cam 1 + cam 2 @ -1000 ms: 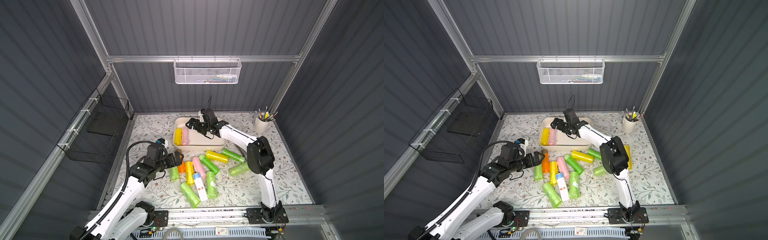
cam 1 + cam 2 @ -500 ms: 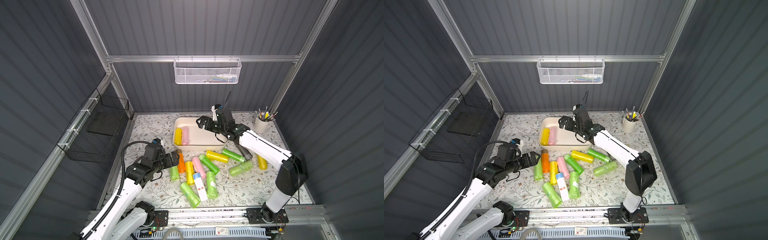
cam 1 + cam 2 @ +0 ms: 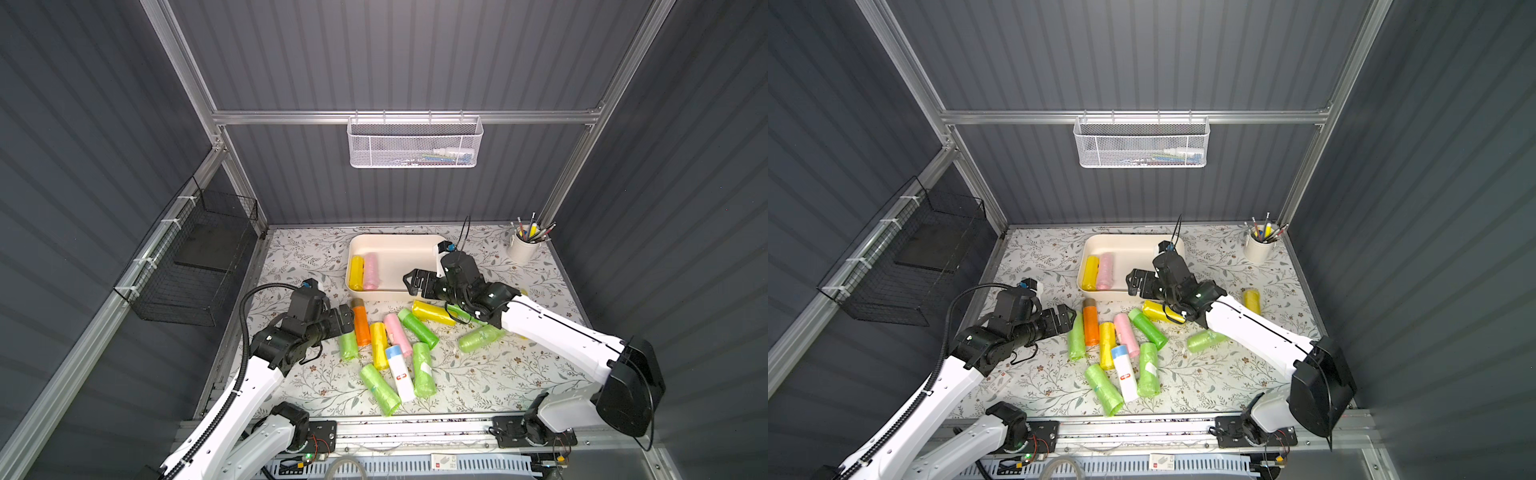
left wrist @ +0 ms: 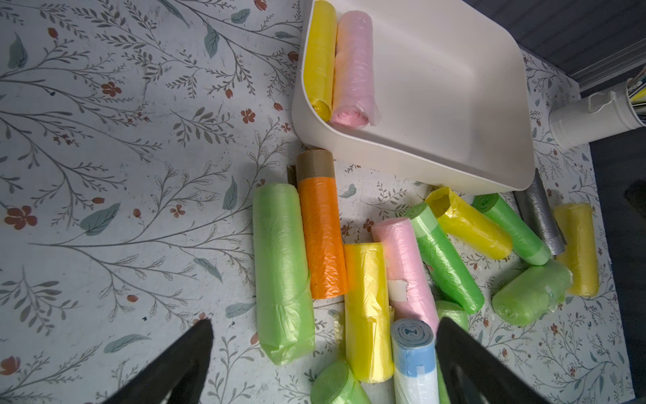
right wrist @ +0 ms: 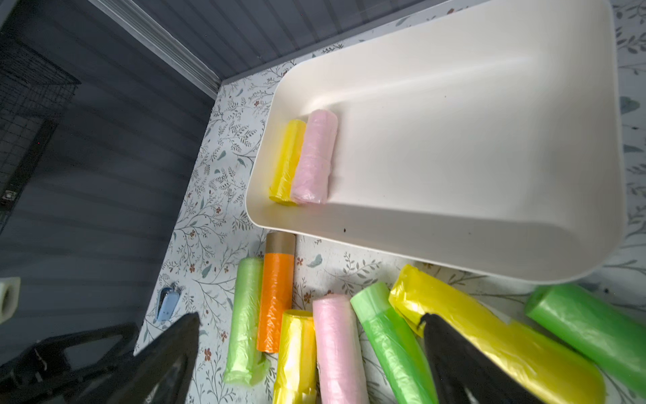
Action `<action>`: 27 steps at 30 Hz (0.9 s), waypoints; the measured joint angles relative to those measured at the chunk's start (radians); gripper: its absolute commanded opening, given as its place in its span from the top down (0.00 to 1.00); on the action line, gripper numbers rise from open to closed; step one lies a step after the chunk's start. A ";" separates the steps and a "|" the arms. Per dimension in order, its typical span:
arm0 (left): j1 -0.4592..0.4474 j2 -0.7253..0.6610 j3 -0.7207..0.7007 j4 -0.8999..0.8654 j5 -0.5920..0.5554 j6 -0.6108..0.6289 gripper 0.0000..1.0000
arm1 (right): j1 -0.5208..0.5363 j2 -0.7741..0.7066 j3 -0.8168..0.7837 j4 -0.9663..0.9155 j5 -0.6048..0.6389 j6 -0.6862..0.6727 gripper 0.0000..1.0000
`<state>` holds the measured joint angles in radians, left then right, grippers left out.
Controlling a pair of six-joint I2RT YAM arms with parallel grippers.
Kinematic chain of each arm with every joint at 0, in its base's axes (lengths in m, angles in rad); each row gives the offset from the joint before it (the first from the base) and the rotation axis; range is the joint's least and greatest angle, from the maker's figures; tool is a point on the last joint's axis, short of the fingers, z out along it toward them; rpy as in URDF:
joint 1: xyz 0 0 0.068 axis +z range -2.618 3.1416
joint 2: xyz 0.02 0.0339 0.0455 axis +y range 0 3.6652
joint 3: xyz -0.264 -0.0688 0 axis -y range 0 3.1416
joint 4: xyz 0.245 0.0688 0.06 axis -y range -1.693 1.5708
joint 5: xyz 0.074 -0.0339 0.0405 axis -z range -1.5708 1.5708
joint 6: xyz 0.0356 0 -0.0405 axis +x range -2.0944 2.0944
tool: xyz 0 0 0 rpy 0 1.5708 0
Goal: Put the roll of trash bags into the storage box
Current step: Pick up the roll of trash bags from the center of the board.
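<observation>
The cream storage box (image 3: pixel 399 253) stands at the back middle of the table, with a yellow roll (image 3: pixel 356 272) and a pink roll (image 3: pixel 371 271) lying along its left wall. Several rolls of trash bags lie loose in front of it, among them an orange roll (image 3: pixel 360 322), a green one (image 4: pixel 279 266) and a yellow one (image 3: pixel 432 312). My left gripper (image 3: pixel 345 318) (image 4: pixel 323 325) is open and empty, just left of the orange roll. Over the box's front right wall, my right gripper (image 3: pixel 415 282) (image 5: pixel 310 319) hangs open and empty.
A white cup of pens (image 3: pixel 523 249) stands at the back right corner. A white mesh basket (image 3: pixel 415 145) hangs on the back wall and a black wire basket (image 3: pixel 195 266) on the left wall. A grey roll (image 4: pixel 540 217) lies by the box's right end.
My right gripper has drawn back, open, from over the middle of the box to its front right wall, and its arm has swung out to the right. The left gripper has barely moved.
</observation>
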<state>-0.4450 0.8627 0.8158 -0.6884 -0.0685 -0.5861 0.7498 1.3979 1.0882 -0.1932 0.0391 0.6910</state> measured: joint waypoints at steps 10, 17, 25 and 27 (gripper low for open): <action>0.000 -0.008 -0.064 -0.011 -0.042 -0.016 0.00 | 0.109 -0.059 -0.098 -0.029 0.050 0.008 0.01; 0.000 0.005 -0.119 -0.010 -0.052 -0.016 0.00 | 0.178 -0.059 -0.131 -0.043 0.058 0.024 0.01; 0.000 0.076 -0.175 0.047 -0.039 -0.016 0.03 | 0.226 -0.036 -0.141 -0.050 0.050 0.041 0.01; 0.000 0.095 -0.182 0.071 -0.034 -0.017 0.05 | 0.234 -0.036 -0.149 -0.050 0.047 0.046 0.01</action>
<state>-0.4450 0.9573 0.6338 -0.6174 -0.1028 -0.6033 0.9836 1.3621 0.9390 -0.2436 0.0860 0.7372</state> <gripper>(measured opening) 0.964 0.991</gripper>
